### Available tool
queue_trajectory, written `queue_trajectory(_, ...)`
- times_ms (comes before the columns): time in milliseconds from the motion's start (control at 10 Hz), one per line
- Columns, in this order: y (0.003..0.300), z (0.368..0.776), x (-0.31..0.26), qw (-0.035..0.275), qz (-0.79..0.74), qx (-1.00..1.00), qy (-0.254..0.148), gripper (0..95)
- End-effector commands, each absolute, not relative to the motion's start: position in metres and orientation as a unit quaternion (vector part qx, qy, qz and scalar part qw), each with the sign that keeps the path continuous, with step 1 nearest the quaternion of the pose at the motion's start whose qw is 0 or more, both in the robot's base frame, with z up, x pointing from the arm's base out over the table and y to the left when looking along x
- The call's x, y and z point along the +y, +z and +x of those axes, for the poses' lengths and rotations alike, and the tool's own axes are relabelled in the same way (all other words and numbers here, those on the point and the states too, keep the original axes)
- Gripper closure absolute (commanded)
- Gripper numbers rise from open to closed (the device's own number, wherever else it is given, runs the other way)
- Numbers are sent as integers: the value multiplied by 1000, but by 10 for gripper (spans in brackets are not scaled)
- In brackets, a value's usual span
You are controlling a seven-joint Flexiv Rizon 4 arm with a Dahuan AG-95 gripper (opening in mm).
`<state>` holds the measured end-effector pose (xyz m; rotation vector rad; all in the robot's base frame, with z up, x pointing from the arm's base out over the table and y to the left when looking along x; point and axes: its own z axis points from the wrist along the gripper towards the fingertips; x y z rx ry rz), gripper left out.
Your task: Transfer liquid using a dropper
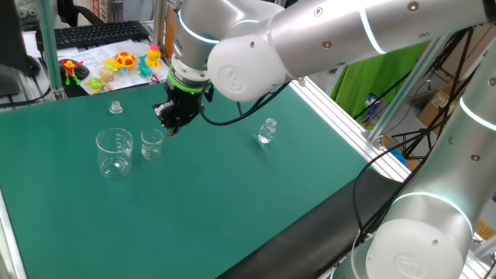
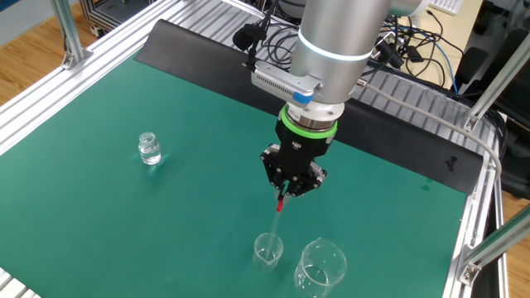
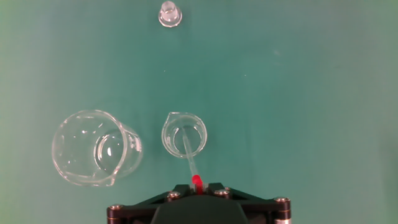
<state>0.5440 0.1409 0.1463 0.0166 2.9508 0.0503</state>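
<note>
Hand view: my gripper (image 3: 197,186) pinches the dropper (image 3: 190,158) bulb, jaws nearly closed, tip below in the small beaker (image 3: 184,134). I judge a draw or release underway; next, ease the squeeze gently.

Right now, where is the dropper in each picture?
One fixed view: dropper mostly hidden, left of centre, under the gripper.
Other fixed view: centre-bottom, slanting into the small beaker.
Hand view: bottom centre.
Shared landmark: the small beaker.
</note>
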Motion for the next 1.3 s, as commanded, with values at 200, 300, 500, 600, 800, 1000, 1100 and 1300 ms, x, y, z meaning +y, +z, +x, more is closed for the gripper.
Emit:
queue_trajectory(200, 147, 545, 141, 94, 10, 995, 17, 190)
queue_trajectory(300, 150, 545, 141, 94, 11, 995, 16, 190)
queue_trajectory(500, 163, 547, 138, 84, 6, 996, 11, 190)
queue_trajectory(600, 172, 549, 136, 74, 5, 997, 12, 190)
queue_trajectory(800, 194, 550, 131, 52, 0, 999, 9, 380)
queue_trajectory(1000, 204, 551, 123, 42, -9, 999, 11, 570)
queue_trajectory(1100, 210, 551, 116, 38, -12, 999, 12, 760)
queue_trajectory(1300, 218, 551, 105, 36, -12, 999, 13, 950)
